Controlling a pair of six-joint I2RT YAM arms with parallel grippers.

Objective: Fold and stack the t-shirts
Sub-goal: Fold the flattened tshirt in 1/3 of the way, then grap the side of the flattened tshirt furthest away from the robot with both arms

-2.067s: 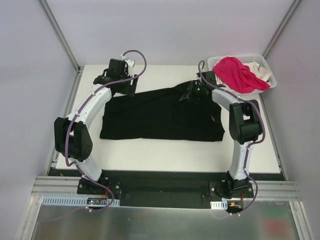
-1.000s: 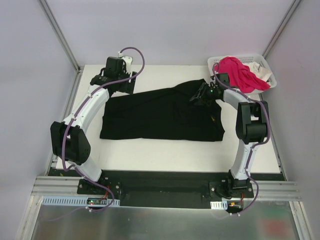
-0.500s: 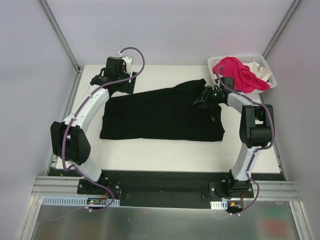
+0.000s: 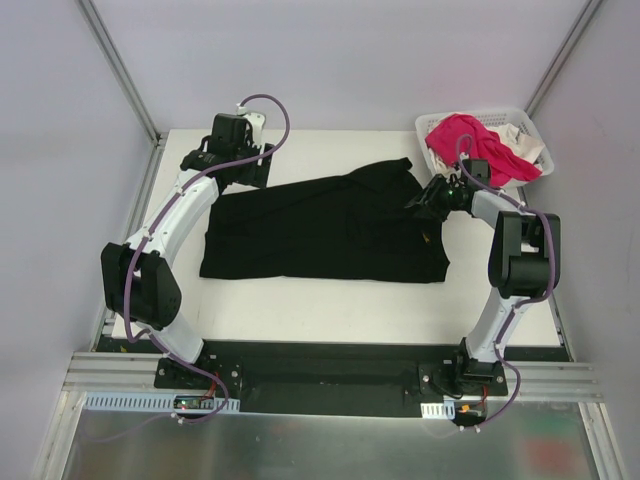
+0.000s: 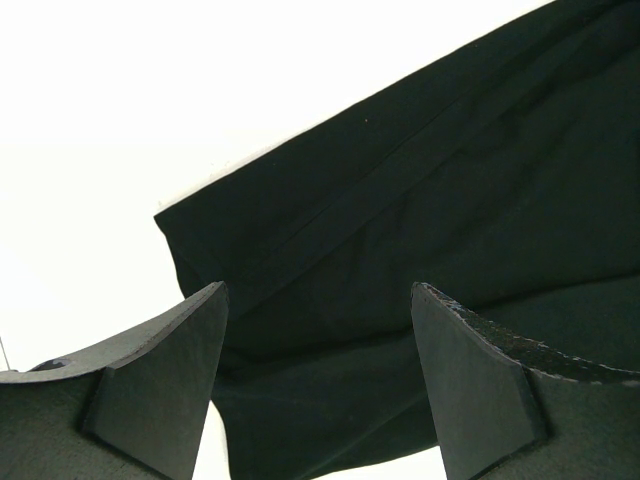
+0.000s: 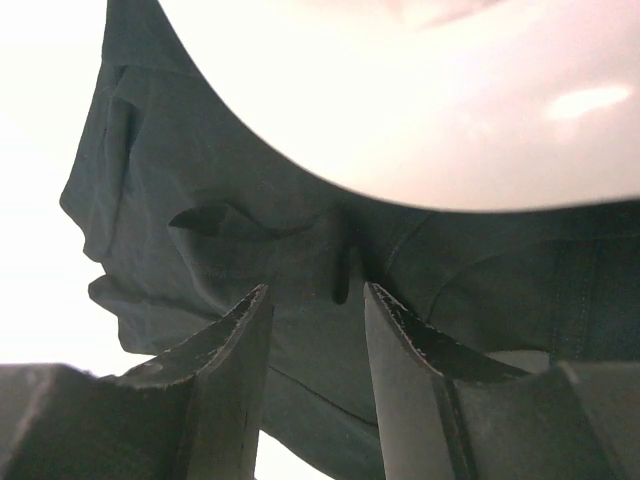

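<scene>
A large black cloth t-shirt (image 4: pixel 320 228) lies spread nearly flat across the middle of the white table (image 4: pixel 300 295), its long side running left to right and its far right corner pulled up into a point. The left gripper (image 4: pixel 245 172) hangs over the shirt's far left corner. In the left wrist view its two dark fingers (image 5: pixel 150 390) stand wide apart with nothing between them, and the hemmed edge of the black cloth lies below them. The right gripper (image 4: pixel 418 200) sits at the shirt's right edge, just beside the basket side of the table. In the right wrist view its fingers (image 6: pixel 230 370) are only a narrow gap apart, low over wrinkled cloth, with a small raised pucker just beyond the tips. Whether they pinch the fabric I cannot tell. At the far right corner stands a white plastic lattice basket (image 4: pixel 525 118), which holds a crumpled bright pink t-shirt (image 4: pixel 470 145) heaped over its rim and, beside it, a white t-shirt (image 4: pixel 525 150).
</scene>
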